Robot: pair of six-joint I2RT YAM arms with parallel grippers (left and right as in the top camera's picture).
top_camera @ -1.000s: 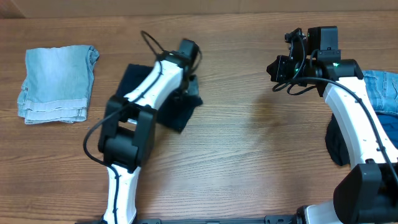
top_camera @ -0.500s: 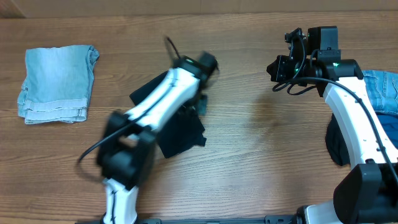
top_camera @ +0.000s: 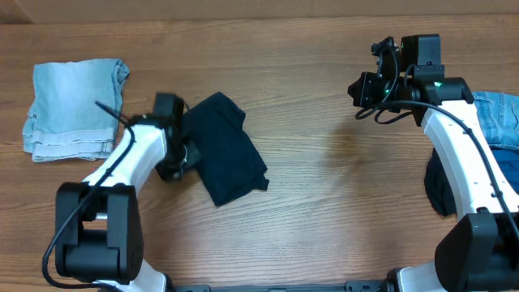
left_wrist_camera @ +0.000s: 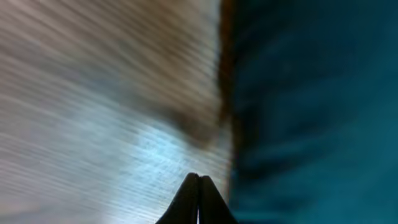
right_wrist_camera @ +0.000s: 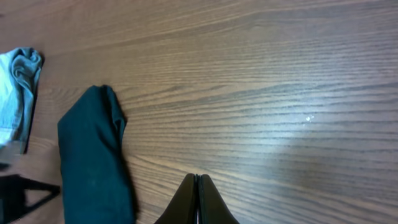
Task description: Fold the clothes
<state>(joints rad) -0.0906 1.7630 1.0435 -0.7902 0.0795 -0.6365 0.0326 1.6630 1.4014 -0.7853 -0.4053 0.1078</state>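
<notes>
Swung back off the cloth since half a second ago, the left gripper [left_wrist_camera: 198, 185] now sits low at the left edge of the dark garment [top_camera: 229, 151], which the arm covered before. Its fingers are pressed together with nothing between them. In the left wrist view the tips point along the garment's edge, dark fabric to their right and blurred table [left_wrist_camera: 93, 93] to their left; whether they touch the cloth cannot be told. The garment lies flat as a slanted, roughly rectangular pad left of the table's middle, mostly uncovered from above.

Well to its left, near the far left corner, rests the folded denim [top_camera: 75, 109], its right edge partly covered by the left arm's cable.

The right gripper [right_wrist_camera: 198, 186] has not moved. It hangs over bare wood on the right half, fingers closed and empty, well apart from the dark garment, which its own camera shows off to the left.

At the right edge lie more denim [top_camera: 501, 118] and a dark heap [top_camera: 438, 188], partly hidden under the right arm.
</notes>
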